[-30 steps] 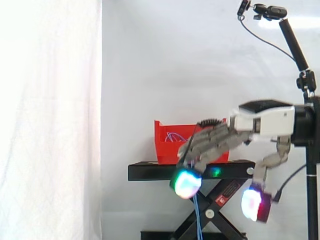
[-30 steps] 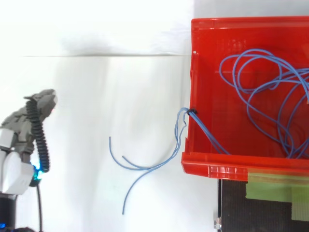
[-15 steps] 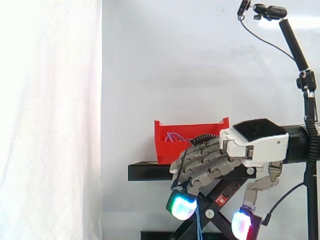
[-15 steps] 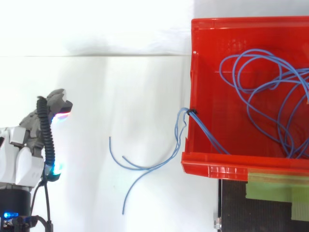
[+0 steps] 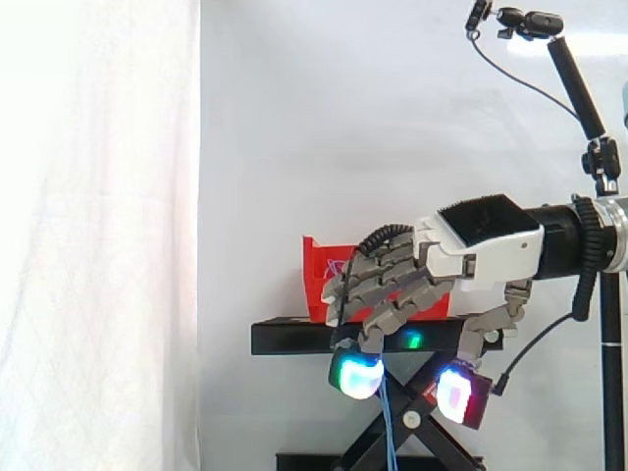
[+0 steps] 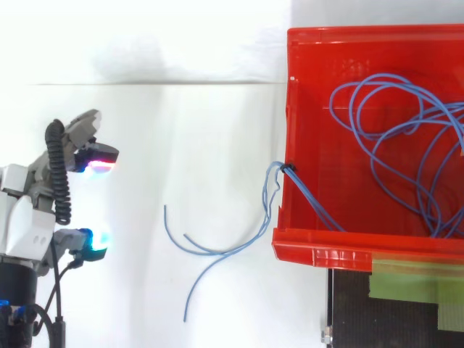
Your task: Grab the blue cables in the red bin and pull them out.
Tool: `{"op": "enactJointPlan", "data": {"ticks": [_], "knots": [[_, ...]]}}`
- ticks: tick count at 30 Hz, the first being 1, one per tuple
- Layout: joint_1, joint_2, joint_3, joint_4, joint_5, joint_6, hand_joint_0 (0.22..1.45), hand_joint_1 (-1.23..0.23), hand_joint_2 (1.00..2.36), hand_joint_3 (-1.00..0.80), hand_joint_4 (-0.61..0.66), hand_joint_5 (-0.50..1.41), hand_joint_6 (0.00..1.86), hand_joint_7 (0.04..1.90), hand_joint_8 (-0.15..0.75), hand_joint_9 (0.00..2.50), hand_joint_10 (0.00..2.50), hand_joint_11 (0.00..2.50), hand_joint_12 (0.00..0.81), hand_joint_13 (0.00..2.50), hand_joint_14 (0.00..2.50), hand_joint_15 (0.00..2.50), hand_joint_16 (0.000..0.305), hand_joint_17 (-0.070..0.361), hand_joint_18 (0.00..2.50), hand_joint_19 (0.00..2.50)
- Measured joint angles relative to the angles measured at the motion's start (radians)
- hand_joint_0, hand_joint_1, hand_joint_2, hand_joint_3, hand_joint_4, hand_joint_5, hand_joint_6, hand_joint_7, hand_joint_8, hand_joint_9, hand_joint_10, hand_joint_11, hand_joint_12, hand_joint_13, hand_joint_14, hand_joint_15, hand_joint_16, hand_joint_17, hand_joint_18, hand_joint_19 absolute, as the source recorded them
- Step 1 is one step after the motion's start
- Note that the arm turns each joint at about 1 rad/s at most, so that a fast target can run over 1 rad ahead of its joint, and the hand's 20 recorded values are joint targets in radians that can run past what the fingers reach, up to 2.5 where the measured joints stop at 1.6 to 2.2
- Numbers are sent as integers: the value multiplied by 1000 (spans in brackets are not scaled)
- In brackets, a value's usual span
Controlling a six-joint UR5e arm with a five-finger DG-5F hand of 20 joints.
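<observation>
The robot hand (image 5: 461, 257) hangs with its fingers spread and loosely bent. Nothing lies between the fingers and the thumb, so it holds nothing. Its pads (image 5: 356, 375) point down, below the level of the stand (image 5: 294, 337).

The cables (image 6: 391, 138) lie as a loose tangle of loops inside the bin (image 6: 304, 239), well apart from the robot hand (image 6: 29, 217) and beyond its fingertips. A few strands (image 6: 217, 250) cross the bin wall nearest the robot hand, pinched together at a dark spot on the rim (image 6: 288, 168). They trail out into the space between the robot hand and the bin. From the side, the strands (image 5: 390, 422) drop below the stand, just under the pads.

The cables look thin, light and limp. They will likely bend wherever they are touched and slip through a slack hold. The loops overlap, so a pull on one will probably drag others along, and it could tug the light bin (image 5: 316, 285) as well.

The free strands are nearest the robot hand, but so thin a target needs a firm pinch between thumb and finger pads. A hold near the rim crossing, where several strands run together, looks better than the single loose ends. Reaching on into the bin and closing round the thick of the tangle would take more cable at once.
</observation>
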Motion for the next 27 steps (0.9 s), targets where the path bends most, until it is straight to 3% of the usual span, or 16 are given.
{"op": "enactJointPlan", "data": {"ticks": [4, 10, 15, 17, 23, 27], "knots": [[-1, 0, 31, -97, 5, 23, 685, -1063, 1000, -1000, 44, 570, 186, 715, 236, 513, 9, 271, 367, 396, 9, 232, 50, 112, 351, 307], [-2, -2, 39, -139, 19, 114, 681, -1055, 1000, -1000, 47, 568, 200, 704, 238, 514, 9, 271, 369, 397, 8, 228, 50, 112, 352, 317], [2, -19, 39, -124, 20, 122, 684, -1055, 1000, -1000, 58, 573, 207, 702, 239, 514, 9, 267, 370, 395, 9, 228, 50, 112, 352, 318], [5, -31, 39, -111, 19, 117, 684, -1052, 1000, -1000, 62, 580, 293, 686, 239, 523, 9, 275, 369, 398, 9, 232, 50, 112, 352, 315], [10, -62, 39, -31, 18, 75, 673, -1040, 1000, -1000, 86, 575, 386, 650, 247, 546, 10, 302, 373, 402, 8, 226, 51, 114, 357, 316], [9, -65, 39, -22, 18, 45, 674, -1031, 1000, -1000, 83, 581, 358, 657, 247, 550, 10, 303, 372, 403, 9, 237, 51, 114, 360, 316]]}}
